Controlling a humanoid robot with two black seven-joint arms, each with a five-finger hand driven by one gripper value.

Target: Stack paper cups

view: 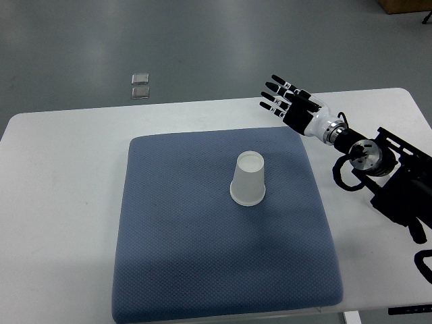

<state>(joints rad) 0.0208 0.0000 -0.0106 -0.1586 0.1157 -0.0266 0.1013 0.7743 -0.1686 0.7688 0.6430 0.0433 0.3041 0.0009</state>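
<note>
A white paper cup [248, 179] stands upside down near the middle of the blue mat [175, 256], its wider rim on the mat. Whether it is one cup or a stack I cannot tell. My right hand [279, 96] hovers over the table's far edge, up and to the right of the cup and well apart from it. Its fingers are stretched out flat and hold nothing. The right arm [378, 162] enters from the right edge. The left arm is out of the picture.
The mat lies on a white table [61, 202]. Beyond the table's far edge is grey floor with two small square markers [140, 86]. A brown box corner [405, 5] shows at the top right.
</note>
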